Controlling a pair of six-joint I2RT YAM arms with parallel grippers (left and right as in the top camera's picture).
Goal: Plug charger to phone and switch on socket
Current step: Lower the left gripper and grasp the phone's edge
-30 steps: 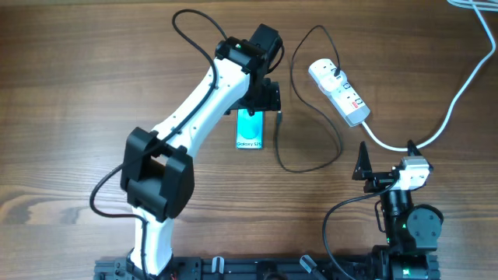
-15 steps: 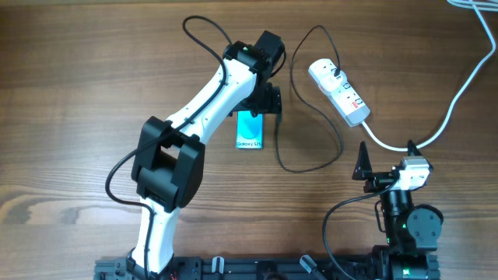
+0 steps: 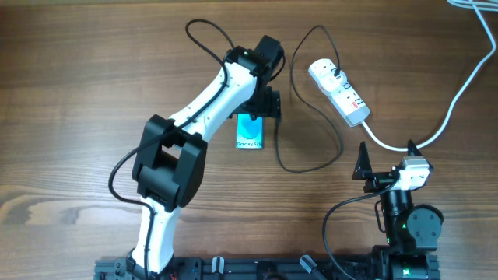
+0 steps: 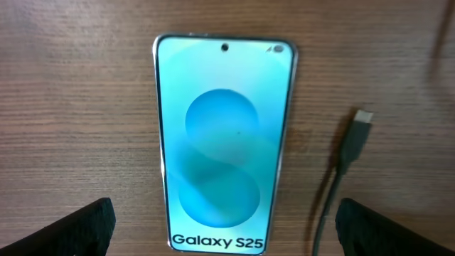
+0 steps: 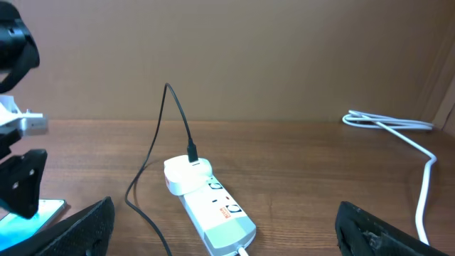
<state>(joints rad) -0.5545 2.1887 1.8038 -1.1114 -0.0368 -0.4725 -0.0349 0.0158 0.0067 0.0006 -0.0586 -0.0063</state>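
The phone point(image 3: 250, 134) lies flat on the table, teal screen up, also in the left wrist view point(image 4: 224, 142). My left gripper point(image 3: 261, 105) hovers over the phone's far end, open and empty point(image 4: 227, 231), its fingers wide on either side. The charger's black connector tip point(image 4: 362, 118) lies loose on the wood just right of the phone. Its thin cable point(image 3: 311, 159) loops back to the white plug point(image 3: 323, 71) seated in the socket point(image 3: 342, 93). My right gripper point(image 3: 364, 165) is open and empty point(image 5: 231, 235), near the table's front and facing the socket point(image 5: 224, 212).
The socket's thick white cord point(image 3: 436, 128) runs right and up to the far right corner, also in the right wrist view point(image 5: 419, 149). The left arm's own black cable point(image 3: 204, 35) arcs above its wrist. Bare wood lies left of the phone.
The left arm's elbow has swung right and its gripper has lowered slightly, still over the phone's far end. The right arm, phone and charger have not moved.
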